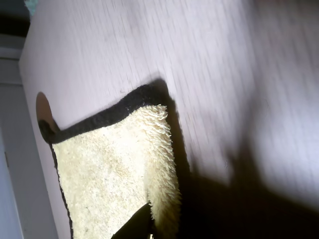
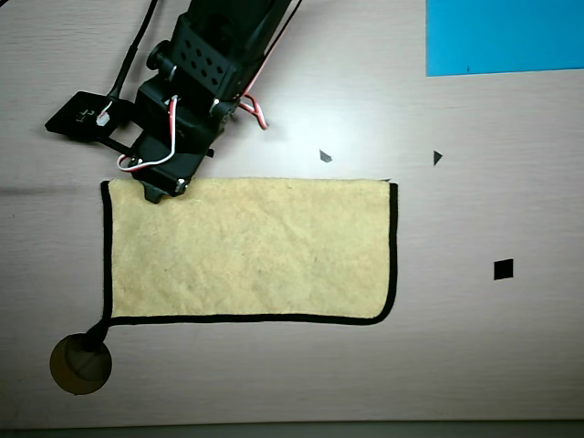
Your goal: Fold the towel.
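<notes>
The towel point(image 2: 246, 251) is a pale yellow fuzzy cloth with black edging that lies flat in the middle of the table in the overhead view. Its black corner loop point(image 2: 94, 336) points to the lower left. My gripper point(image 2: 166, 189) is down on the towel's upper edge, close to the upper left corner. In the wrist view the fuzzy edge of the towel point(image 1: 162, 164) rises off the table toward a dark finger point(image 1: 134, 226) at the bottom. The jaws look closed on that edge; the second finger is hidden.
A brown round disc point(image 2: 80, 365) lies under the towel's loop and also shows in the wrist view point(image 1: 42, 108). A flat bright blue sheet point(image 2: 505, 36) lies at the upper right. Small black marks point(image 2: 503, 268) dot the table. A black plate point(image 2: 80, 117) sits left of the arm.
</notes>
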